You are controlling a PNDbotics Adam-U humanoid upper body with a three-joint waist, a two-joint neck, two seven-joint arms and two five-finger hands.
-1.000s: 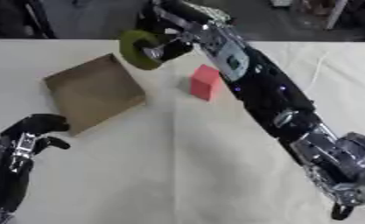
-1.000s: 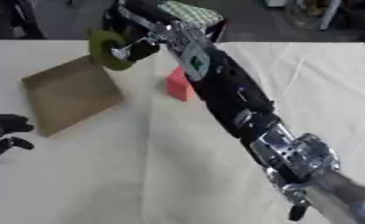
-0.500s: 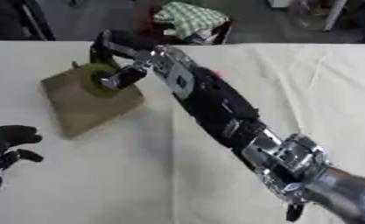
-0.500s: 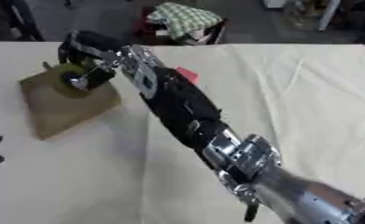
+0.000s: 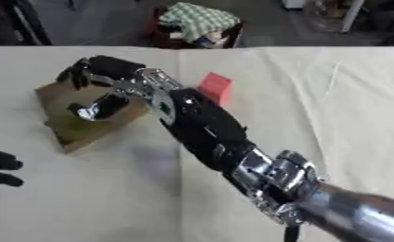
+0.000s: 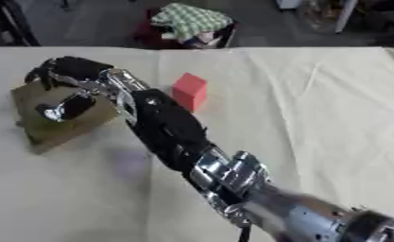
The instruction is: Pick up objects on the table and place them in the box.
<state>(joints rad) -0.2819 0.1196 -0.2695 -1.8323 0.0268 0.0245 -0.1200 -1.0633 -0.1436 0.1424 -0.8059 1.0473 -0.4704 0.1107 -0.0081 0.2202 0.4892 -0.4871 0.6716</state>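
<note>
Green roll (image 5: 77,124) now inside box (image 5: 55,92); right hand (image 5: 109,75) released, above.

A pale cream cloth (image 5: 332,108), creased in places, covers the table from near edge to far edge. Beyond the far edge lies a dark floor (image 5: 109,19), dimly lit. There stands a dark seat with a green-and-white checked cloth (image 5: 200,16) heaped on it.

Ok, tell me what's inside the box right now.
The right hand hangs over the box. The green roll shows below it, but the hand hides much of the inside.
</note>
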